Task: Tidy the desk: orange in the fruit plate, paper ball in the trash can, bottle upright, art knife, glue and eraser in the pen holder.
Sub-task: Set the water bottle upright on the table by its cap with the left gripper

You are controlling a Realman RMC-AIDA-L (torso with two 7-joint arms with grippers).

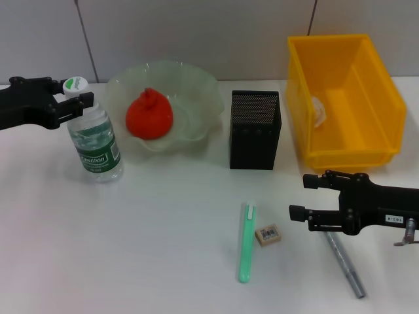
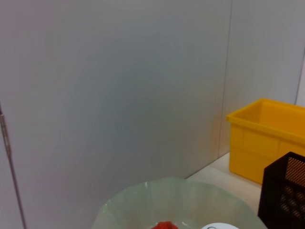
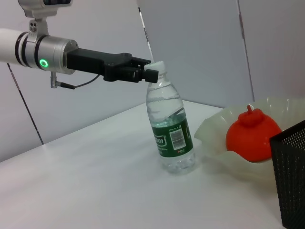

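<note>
3 small items lie nearest on the desk (image 1: 131,261): 1 green art knife (image 1: 245,242), 1 eraser (image 1: 268,234) just beside it, and 1 grey glue stick (image 1: 346,263) partly under the right arm. The right gripper (image 1: 300,196) hovers low above the desk near the eraser, its 2 fingers spread apart and holding nothing. Farther back stands 1 pen holder (image 1: 255,129), and left of it 1 bottle (image 1: 95,145) stands upright. The left gripper (image 1: 82,103) is closed around the bottle's neck just under the cap. Behind, 1 orange (image 1: 149,114) rests in the fruit plate (image 1: 203,88). At far right, 1 paper ball (image 1: 319,110) lies inside the trash can (image 1: 373,91), against its left wall.
</note>
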